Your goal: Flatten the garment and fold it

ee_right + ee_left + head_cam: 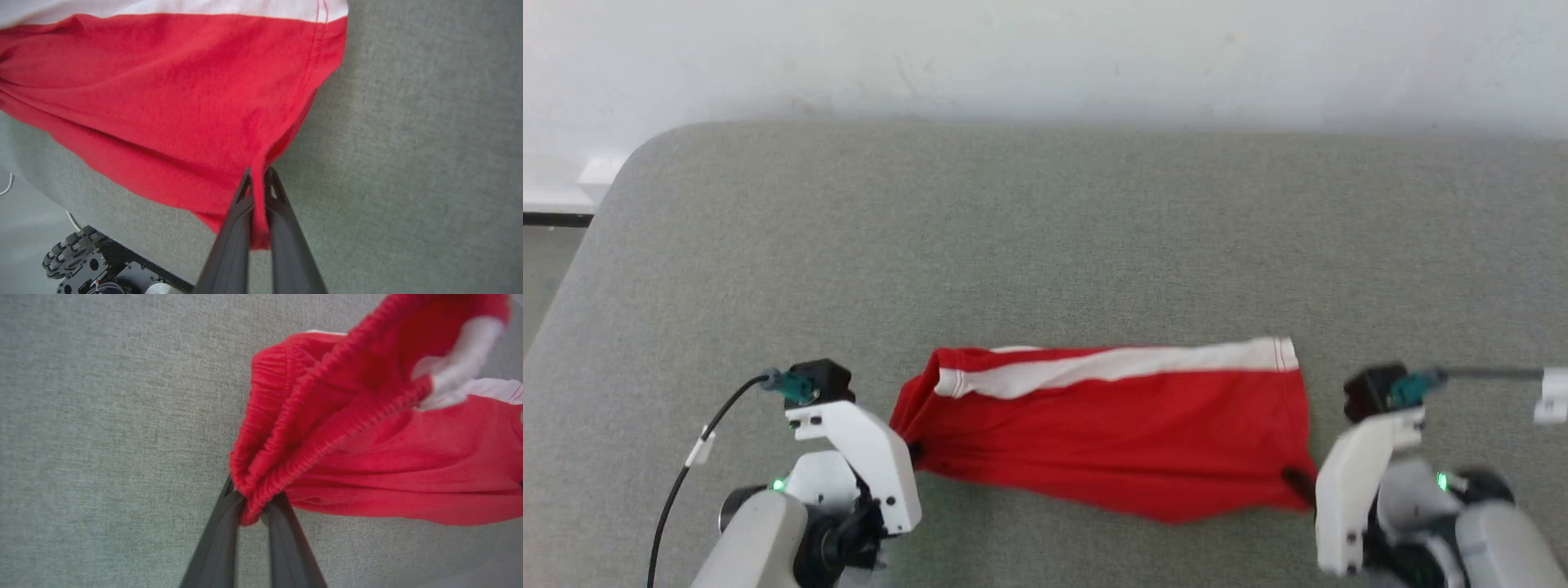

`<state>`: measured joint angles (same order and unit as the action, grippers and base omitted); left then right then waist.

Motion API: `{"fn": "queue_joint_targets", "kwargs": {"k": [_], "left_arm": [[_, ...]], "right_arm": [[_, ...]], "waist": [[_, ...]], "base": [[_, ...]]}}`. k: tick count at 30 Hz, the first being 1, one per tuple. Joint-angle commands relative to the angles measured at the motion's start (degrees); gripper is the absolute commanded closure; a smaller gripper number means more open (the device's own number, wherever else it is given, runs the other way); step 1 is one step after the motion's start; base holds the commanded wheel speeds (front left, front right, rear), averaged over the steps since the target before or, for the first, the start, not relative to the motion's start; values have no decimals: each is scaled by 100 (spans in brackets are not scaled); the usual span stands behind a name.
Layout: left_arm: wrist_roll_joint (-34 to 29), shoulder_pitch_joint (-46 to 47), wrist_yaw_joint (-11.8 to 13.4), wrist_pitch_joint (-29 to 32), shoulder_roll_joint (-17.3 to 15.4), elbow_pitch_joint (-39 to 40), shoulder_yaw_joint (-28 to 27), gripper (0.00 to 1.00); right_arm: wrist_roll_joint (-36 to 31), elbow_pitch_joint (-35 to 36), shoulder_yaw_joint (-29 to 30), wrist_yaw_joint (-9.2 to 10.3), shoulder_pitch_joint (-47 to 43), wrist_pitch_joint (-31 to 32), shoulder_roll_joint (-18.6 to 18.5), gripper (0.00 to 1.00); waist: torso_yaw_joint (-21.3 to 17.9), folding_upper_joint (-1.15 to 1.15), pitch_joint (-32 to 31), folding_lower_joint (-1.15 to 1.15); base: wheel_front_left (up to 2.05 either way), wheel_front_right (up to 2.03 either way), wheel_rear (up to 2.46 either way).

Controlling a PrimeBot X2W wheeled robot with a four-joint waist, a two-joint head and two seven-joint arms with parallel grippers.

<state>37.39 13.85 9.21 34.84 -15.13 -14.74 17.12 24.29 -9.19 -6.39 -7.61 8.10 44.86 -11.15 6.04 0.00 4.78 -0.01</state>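
In the head view I am looking down at a grey fabric-covered table (1045,245) that is backing onto a pale wall (1045,49). The red shorts (1111,441) are lying across the near middle of it, spread sideways, with the white band (1111,366) running along their far edge. My left gripper (916,451) is pinching the left end of the cloth, where it is bunching up. My right gripper (1294,478) is pinching the near right corner. The near edge is sagging in a shallow curve between the two grips. A black cable (686,474) is trailing from the left wrist.

In the left wrist view the two dark fingers (220,539) are gripping a gathered bit of the elastic waistband (327,428), jaws clamped on it with red cloth squeezed between the tips. The waistband is fanning open above the grip, and the white band is showing blurred at the upper right. The grey table is lying behind.

In the right wrist view the jaws are nearly together, clamping a thin fold of red cloth at the corner, close to the stitched hem (314,61). The shorts are spreading away to the left, the white band along the top. At the lower left I am seeing the table's edge, and below it the wheeled base (81,261).
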Motion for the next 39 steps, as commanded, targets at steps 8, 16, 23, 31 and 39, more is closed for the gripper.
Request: {"fn": "queue_joint_targets", "kwargs": {"k": [8, 16, 23, 31, 39], "left_arm": [[191, -361, 234, 102, -105, 226, -177, 0], [257, -624, 534, -298, -198, 917, -628, 0], [-458, -663, 461, -2591, -277, 1535, -1173, 0], [-1332, -698, -73, -4861, -144, 1212, -908, 0], [-1777, -791, -290, -4981, 229, 1404, -1152, 0]], "right_arm": [[-238, 838, 562, 12, -889, -43, 589, 0], [25, 1271, 1103, 12, -983, -132, 753, 0], [-167, 983, 1029, 12, -614, -156, 267, 0], [4, 162, 321, 12, -145, -202, -187, 0], [358, -477, -626, 12, 269, -335, -252, 0]], "waist": [[-144, 0, -49, 1], [-178, 0, -117, 1], [-156, 0, -52, 1], [-40, 0, 137, 1], [8, 0, 250, 1]], "base": [[0, 0, 0], [0, 0, 0], [0, 0, 0], [0, 0, 0], [0, 0, 0]]}}
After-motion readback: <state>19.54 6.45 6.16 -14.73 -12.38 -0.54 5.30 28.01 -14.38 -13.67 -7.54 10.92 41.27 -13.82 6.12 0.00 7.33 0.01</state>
